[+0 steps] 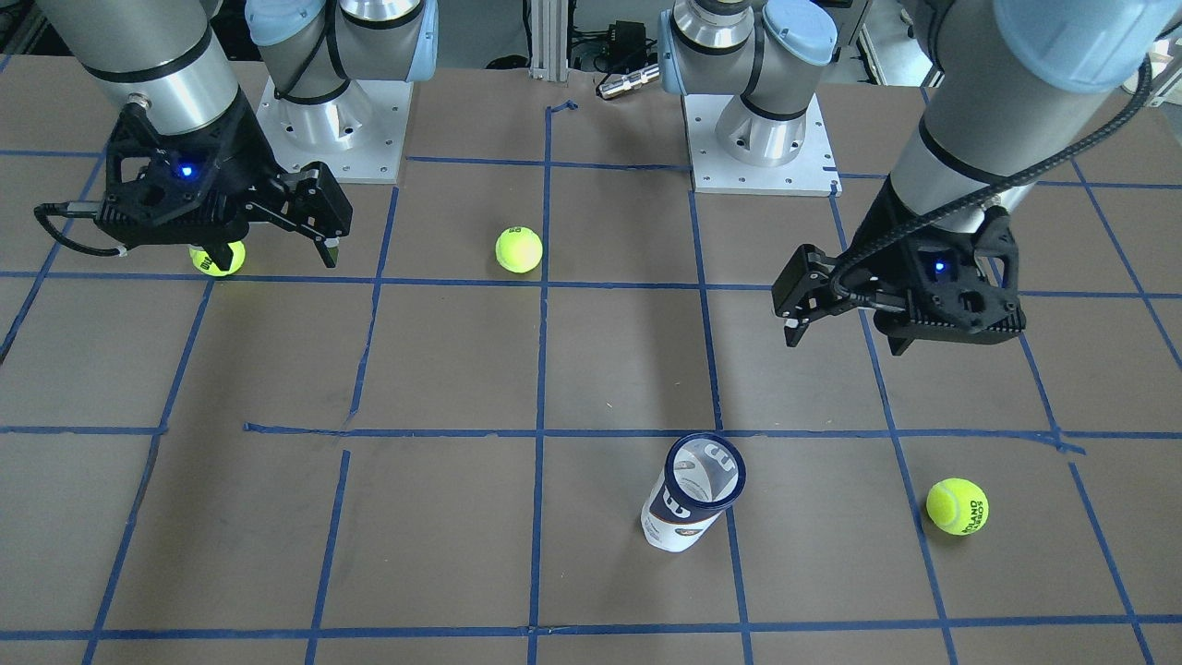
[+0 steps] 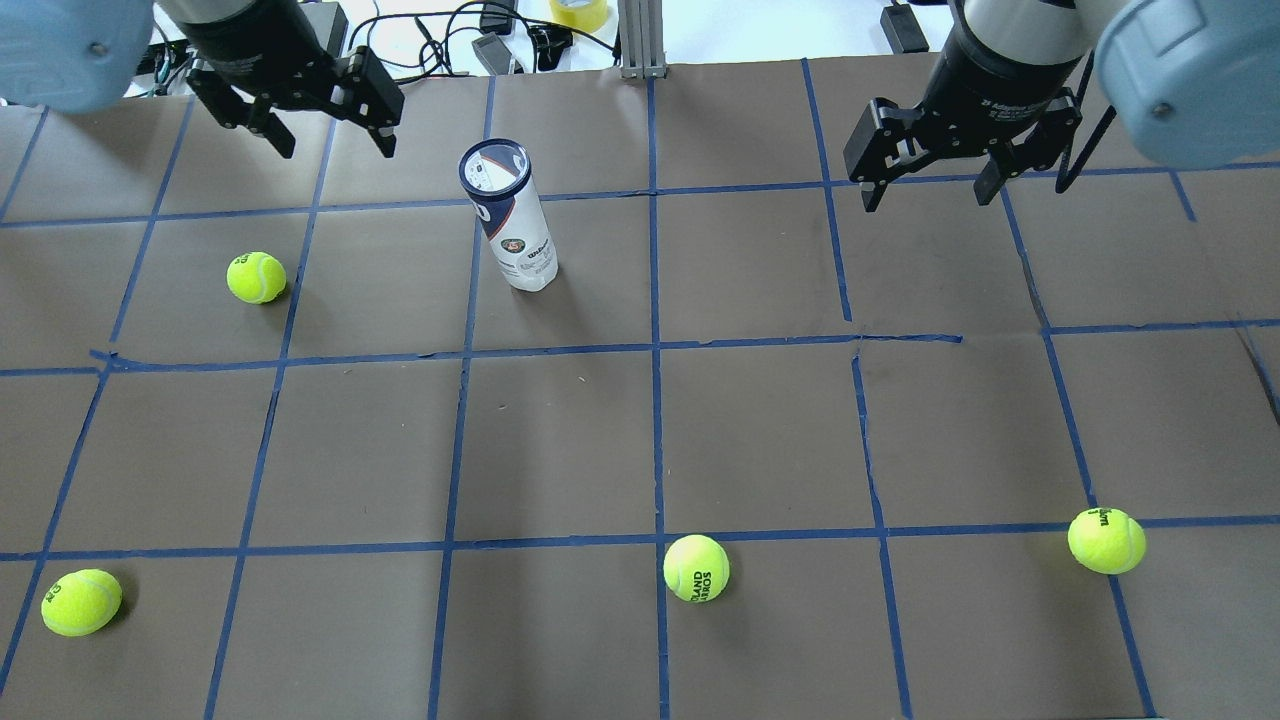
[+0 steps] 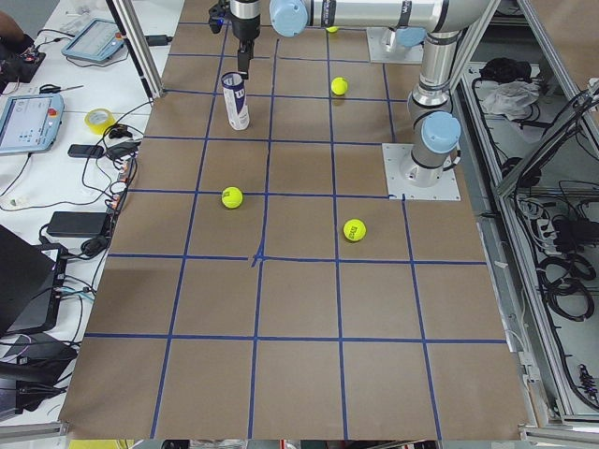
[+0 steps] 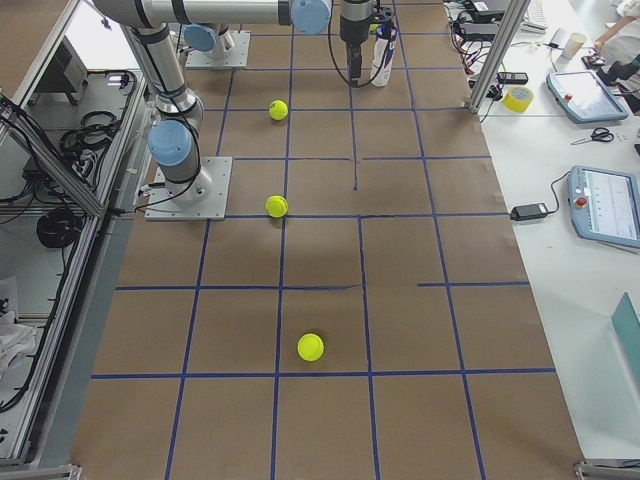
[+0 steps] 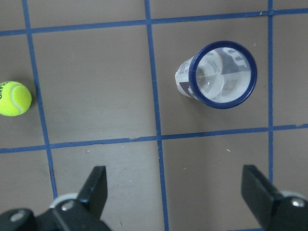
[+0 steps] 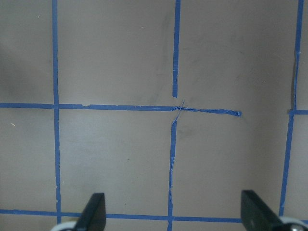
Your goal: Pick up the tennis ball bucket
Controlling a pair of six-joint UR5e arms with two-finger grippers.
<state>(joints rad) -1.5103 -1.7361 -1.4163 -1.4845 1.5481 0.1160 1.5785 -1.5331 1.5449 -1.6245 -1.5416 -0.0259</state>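
The tennis ball bucket [image 2: 510,220] is a slim clear tube with a white and navy label. It stands upright on the far left part of the table and also shows in the front view [image 1: 693,494] and the left wrist view [image 5: 219,74]. My left gripper [image 2: 332,135] is open and empty. It hovers above the table, to the left of the tube and beyond it, apart from it [image 1: 845,342]. My right gripper [image 2: 928,192] is open and empty, high over the far right of the table [image 1: 275,257].
Several yellow-green tennis balls lie loose on the brown table: one left of the tube [image 2: 256,277], one at the near left [image 2: 82,602], one at the near middle [image 2: 696,568], one at the near right [image 2: 1106,540]. Blue tape lines grid the table.
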